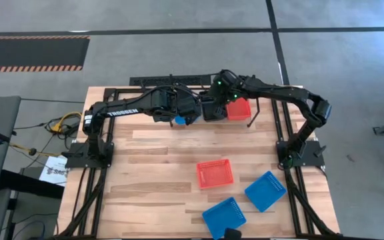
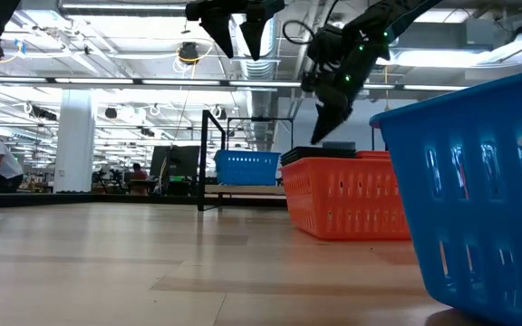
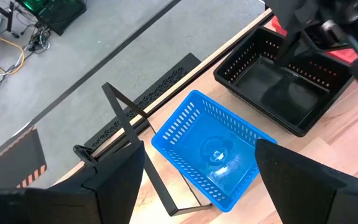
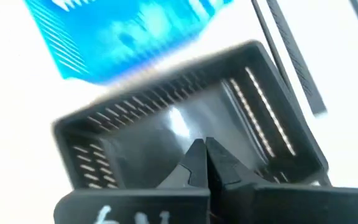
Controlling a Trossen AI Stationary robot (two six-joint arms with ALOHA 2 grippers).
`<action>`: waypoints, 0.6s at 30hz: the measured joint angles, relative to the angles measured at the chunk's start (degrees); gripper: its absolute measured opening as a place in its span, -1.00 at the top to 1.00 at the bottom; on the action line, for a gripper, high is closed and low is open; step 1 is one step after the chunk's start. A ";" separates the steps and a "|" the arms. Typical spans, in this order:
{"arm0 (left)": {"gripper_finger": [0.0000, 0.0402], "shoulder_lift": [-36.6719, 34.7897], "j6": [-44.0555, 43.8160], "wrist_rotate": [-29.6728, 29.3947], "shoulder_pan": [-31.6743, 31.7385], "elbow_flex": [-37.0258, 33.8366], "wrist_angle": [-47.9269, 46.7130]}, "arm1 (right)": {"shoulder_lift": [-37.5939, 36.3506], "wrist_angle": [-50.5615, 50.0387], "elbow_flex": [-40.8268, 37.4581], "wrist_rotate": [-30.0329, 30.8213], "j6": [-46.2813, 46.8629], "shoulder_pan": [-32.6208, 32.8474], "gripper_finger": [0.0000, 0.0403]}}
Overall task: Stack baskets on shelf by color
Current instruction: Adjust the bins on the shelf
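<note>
Blue basket | slotted walls (upright) | contents seemingly none

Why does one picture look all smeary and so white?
Right wrist view: the blue basket and black basket are streaked by blur, and the table around them is washed out to white. Low view: the near blue basket fills the side, close and soft. High view: even light, clear.
</note>
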 joint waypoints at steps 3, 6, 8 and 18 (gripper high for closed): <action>-0.46 0.00 0.11 -0.16 0.00 0.00 0.00 | -0.01 0.00 2.18 -8.16 -0.53 0.35 0.99; -0.46 0.00 1.56 -2.29 -0.50 0.02 -0.05 | -0.03 0.39 4.19 -19.84 -1.61 0.35 0.99; -0.46 -0.02 2.45 -4.42 -1.46 1.06 -0.80 | -0.03 0.28 5.10 -24.80 -1.88 0.35 0.99; -0.46 -0.39 3.65 -7.77 -5.37 8.12 -11.76 | -4.11 -0.28 5.64 -27.12 -2.78 -0.50 0.99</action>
